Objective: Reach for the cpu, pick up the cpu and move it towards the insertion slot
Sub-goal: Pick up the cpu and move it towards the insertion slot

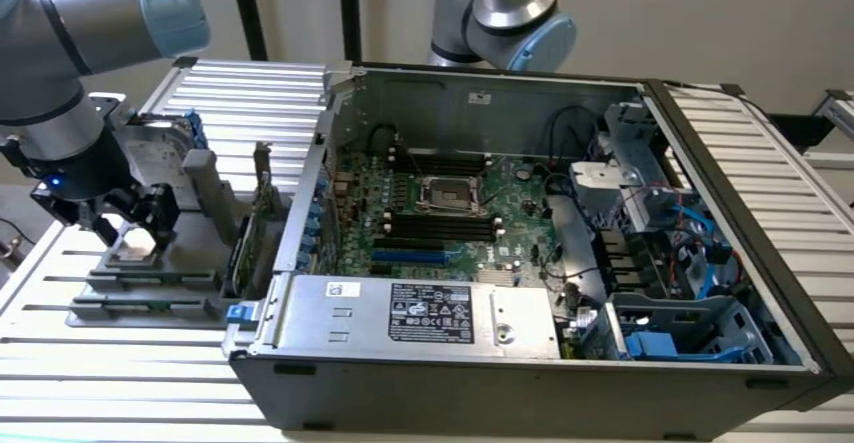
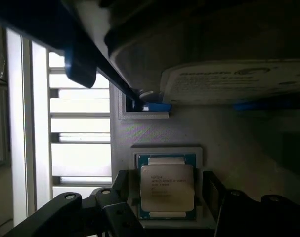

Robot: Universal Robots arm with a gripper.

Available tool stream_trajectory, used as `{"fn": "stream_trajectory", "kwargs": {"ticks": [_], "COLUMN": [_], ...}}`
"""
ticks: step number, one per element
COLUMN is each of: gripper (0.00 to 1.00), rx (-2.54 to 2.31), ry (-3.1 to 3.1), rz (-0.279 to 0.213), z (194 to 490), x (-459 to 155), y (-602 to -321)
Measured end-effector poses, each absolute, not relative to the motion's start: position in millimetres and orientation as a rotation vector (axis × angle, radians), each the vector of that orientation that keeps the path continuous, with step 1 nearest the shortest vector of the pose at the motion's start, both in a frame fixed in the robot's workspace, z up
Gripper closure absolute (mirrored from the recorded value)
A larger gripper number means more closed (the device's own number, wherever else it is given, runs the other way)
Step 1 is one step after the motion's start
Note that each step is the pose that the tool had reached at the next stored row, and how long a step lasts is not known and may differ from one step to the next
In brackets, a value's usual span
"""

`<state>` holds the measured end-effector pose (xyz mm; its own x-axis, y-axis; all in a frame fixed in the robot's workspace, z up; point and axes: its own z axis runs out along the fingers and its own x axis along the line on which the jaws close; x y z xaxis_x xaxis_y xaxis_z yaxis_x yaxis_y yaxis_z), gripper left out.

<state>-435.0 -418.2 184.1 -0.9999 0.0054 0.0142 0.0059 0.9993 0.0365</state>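
Trouble, I judged, lay in a skewed pinch: the hand [image 1: 130, 231] hung open astride the cpu [image 2: 167, 187], seated flat in its holder [image 2: 201, 151] outside the computer case [image 1: 534, 388], and uneven contact could tilt it. Inside the case sat the insertion slot [image 1: 450, 193], its dark centre too small for me to read.

The cpu [image 2: 167, 187] has a silvery-grey top with small dark print and a blue-green rim, set in a pale holder [image 2: 164, 149]. The gripper [image 1: 131, 231] is black. The insertion slot [image 1: 450, 193] shows a shiny metal frame round a dark centre on a green motherboard [image 1: 521, 208]. Silvery-white ribs stripe the desk [image 1: 80, 363]; the computer case [image 1: 534, 383] is dark grey
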Motion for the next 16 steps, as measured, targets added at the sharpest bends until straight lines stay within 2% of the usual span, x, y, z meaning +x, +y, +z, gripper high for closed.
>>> {"fn": "stream_trajectory", "kwargs": {"ticks": [16], "gripper": [0.29], "rx": [0.016], "ry": [-3.126], "rz": [-0.053], "z": [182.9], "x": [-434.6], "y": [-418.2]}}
